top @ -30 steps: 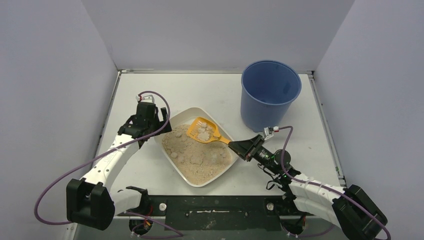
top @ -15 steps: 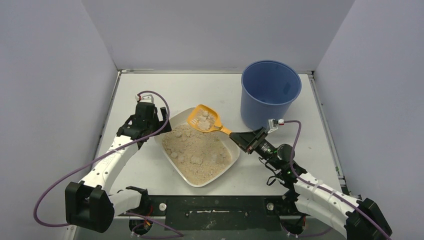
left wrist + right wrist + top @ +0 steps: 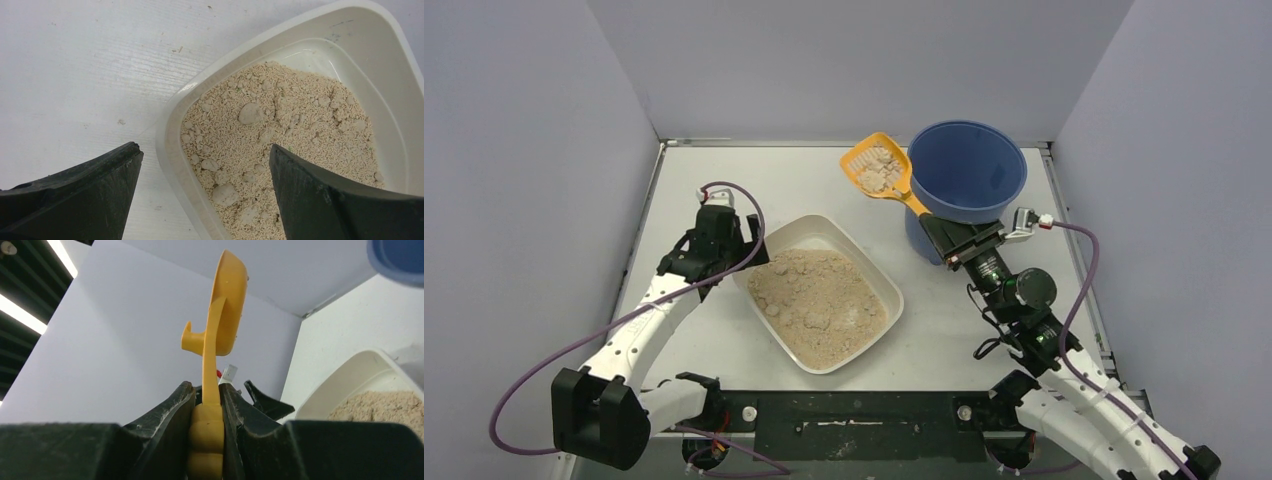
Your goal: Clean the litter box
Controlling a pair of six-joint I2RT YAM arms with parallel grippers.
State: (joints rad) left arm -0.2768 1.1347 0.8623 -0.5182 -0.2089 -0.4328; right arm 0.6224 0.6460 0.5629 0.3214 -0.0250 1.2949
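Holding the scoop (image 3: pixel 879 168) up high with the right gripper (image 3: pixel 936 222), pinching the orange handle (image 3: pixel 206 435) tight between jaws almost shut. Carrying a load (image 3: pixel 876 176) of pale bits on the scoop, just beside the left rim of the blue bucket (image 3: pixel 984 175), not yet over it. Looking like being part way through one trip from box to bucket, with the tipping not yet done. Probably needing to swing the scoop over the bucket's mouth and turn it to drop the load in. Leaving the litter box (image 3: pixel 819 226) sitting in the middle of the table (image 3: pixel 804 180), turned at a slant, near the bucket but not touching it, and holding plenty of litter (image 3: pixel 819 300). Showing more lumps (image 3: pixel 250 113) in the litter in the left wrist view, so probably needing more scooping after this load. Hanging the left gripper (image 3: pixel 205 152) across the box's rim at its left corner, one side out over the table and one over the litter, spread as wide as can be and gripping nothing. Maybe getting ready to steady the box, though not telling for sure. Not being able to tell from above about anything already dumped in the bucket.
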